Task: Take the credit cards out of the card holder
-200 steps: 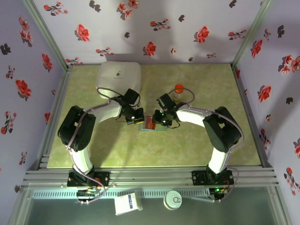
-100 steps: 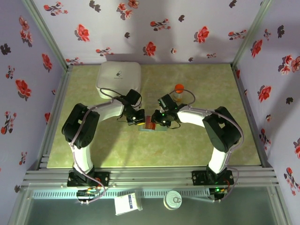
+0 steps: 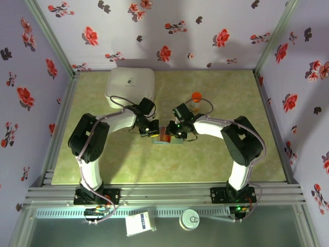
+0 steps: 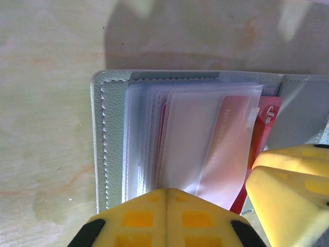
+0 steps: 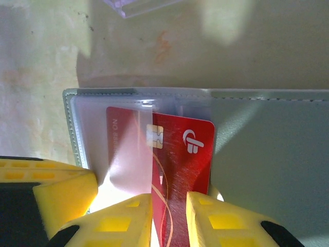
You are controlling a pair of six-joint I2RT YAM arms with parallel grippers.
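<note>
Left arm's elbow has edged inward since a second ago, its tool staying at the card holder (image 3: 167,138); the right arm has barely changed. The holder lies open on the counter (image 3: 154,164), between the two tools. Left tool (image 4: 167,206): closed, fingers pressed together at the edge of the holder's clear sleeve stack; cannot tell whether a sleeve is pinched. Right tool (image 5: 169,216): part open, fingers apart over a red credit card (image 5: 180,154) that sticks partway out of a clear sleeve, over the holder's grey inner panel. White box (image 3: 130,85) sits beyond the holder to its left and the orange-capped bottle (image 3: 196,101) beyond it to its right, both apart from it.
</note>
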